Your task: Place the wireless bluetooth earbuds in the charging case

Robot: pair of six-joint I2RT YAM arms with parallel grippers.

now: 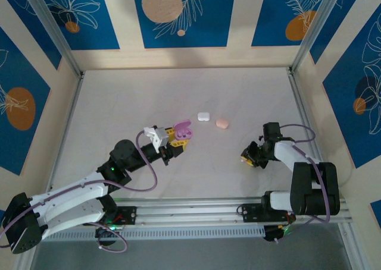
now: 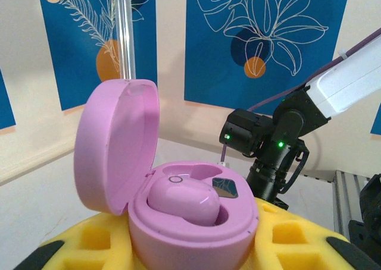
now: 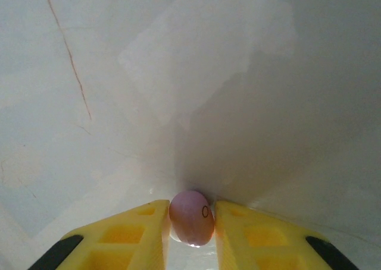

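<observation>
My left gripper (image 1: pixel 178 138) is shut on an open lilac charging case (image 1: pixel 183 131), held above the table's middle. In the left wrist view the case (image 2: pixel 190 234) sits between yellow fingers (image 2: pixel 297 240), its lid (image 2: pixel 116 145) standing up at the left. One lilac earbud (image 2: pixel 183 201) lies in the near slot; the far slot (image 2: pixel 205 172) is empty. My right gripper (image 1: pixel 246 157) is low at the table on the right. Its yellow fingers (image 3: pixel 140 234) press both sides of a second lilac earbud (image 3: pixel 191 217) that touches the white tabletop.
A small white case (image 1: pixel 203 116) and a pale pink case (image 1: pixel 222 123) lie shut on the table beyond both grippers. The right arm (image 2: pixel 280 145) stands well to the right of the held case. Metal frame rails (image 1: pixel 300 112) and patterned walls bound the table.
</observation>
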